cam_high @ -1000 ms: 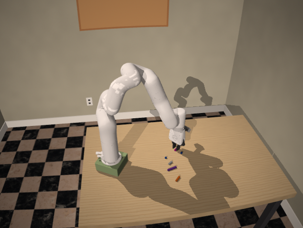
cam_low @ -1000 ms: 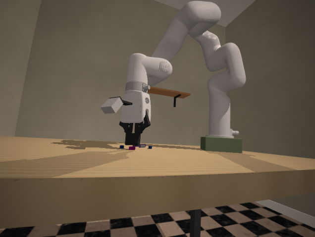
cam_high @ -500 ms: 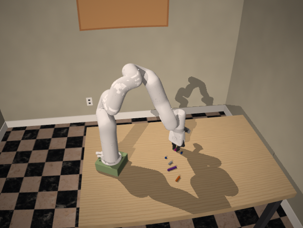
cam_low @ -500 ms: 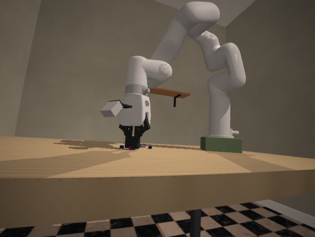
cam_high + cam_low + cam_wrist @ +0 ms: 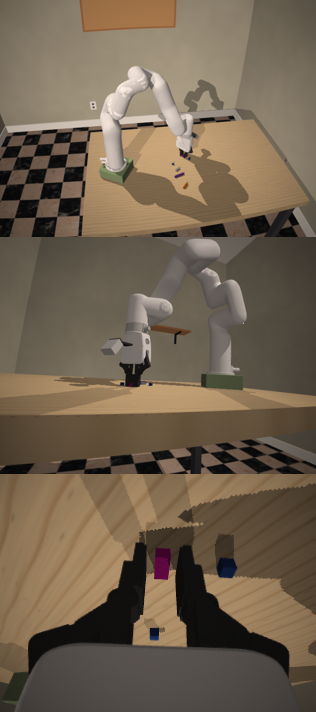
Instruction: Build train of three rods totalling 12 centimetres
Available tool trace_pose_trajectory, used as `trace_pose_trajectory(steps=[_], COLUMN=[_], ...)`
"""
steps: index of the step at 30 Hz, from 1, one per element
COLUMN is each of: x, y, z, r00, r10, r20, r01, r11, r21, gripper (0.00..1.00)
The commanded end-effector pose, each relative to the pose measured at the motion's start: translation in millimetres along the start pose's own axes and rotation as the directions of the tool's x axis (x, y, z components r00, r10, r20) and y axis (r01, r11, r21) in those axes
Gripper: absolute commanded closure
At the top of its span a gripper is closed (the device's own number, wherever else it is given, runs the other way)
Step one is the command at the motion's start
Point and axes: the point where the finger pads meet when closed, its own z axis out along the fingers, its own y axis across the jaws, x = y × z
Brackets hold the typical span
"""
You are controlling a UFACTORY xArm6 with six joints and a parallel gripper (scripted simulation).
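Straddling the magenta rod [image 5: 183, 155] [image 5: 130, 385] [image 5: 162, 564] w/ my fingers [image 5: 185, 154] [image 5: 136, 381] part-way open, nothing gripped; it lies flat on the bench [image 5: 178, 399] [image 5: 50, 574], upper middle of the wrist view, bench showing along both its sides. Looks small, stiff, prob. light; smooth flat faces could slide a bit if one pad touches first, so I'd close evenly on the long sides at mid-length; a grip near one end might swing it. Not fragile, I'd guess; the near blue rod [image 5: 189, 158] [image 5: 121, 384] [image 5: 227, 568] sits just beyond my right-hand finger in the wrist view, so no wide opening there. I judge 2+4+6 makes the train: magenta, orange [image 5: 185, 185], purple [image 5: 179, 175]; the grey rod [image 5: 177, 169] & both blues stay out, incl. the other blue rod [image 5: 173, 163] [image 5: 150, 384] [image 5: 154, 634].

Hard to see: top view, my fingers partly cover the magenta; exterior view, I hide most of it, & a pale sliver [image 5: 142, 383] behind me could be grey or purple, can't tell; orange not made out there; wrist view cuts off orange, purple & grey; pad height over the bench unclear.

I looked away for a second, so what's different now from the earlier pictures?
The gripper came down, its fingers now on either side of the magenta rod, not gripping it. The blue, grey, purple and orange rods stayed put.
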Motion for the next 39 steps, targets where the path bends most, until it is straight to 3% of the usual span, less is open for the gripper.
trace_pose_trajectory(steps=[1, 27, 28, 39], x=[1.3, 1.3, 1.3, 1.3], y=[0.7, 0.7, 0.7, 0.7], z=[-1.2, -1.2, -1.2, -1.2], r00=[1.000, 1.000, 1.000, 1.000], r10=[0.000, 0.000, 0.000, 0.000], r20=[-0.003, -0.003, -0.003, -0.003], r01=[0.000, 0.000, 0.000, 0.000], r11=[1.000, 1.000, 1.000, 1.000], r21=[-0.002, -0.002, -0.002, -0.002], gripper=[0.76, 0.76, 0.96, 0.96])
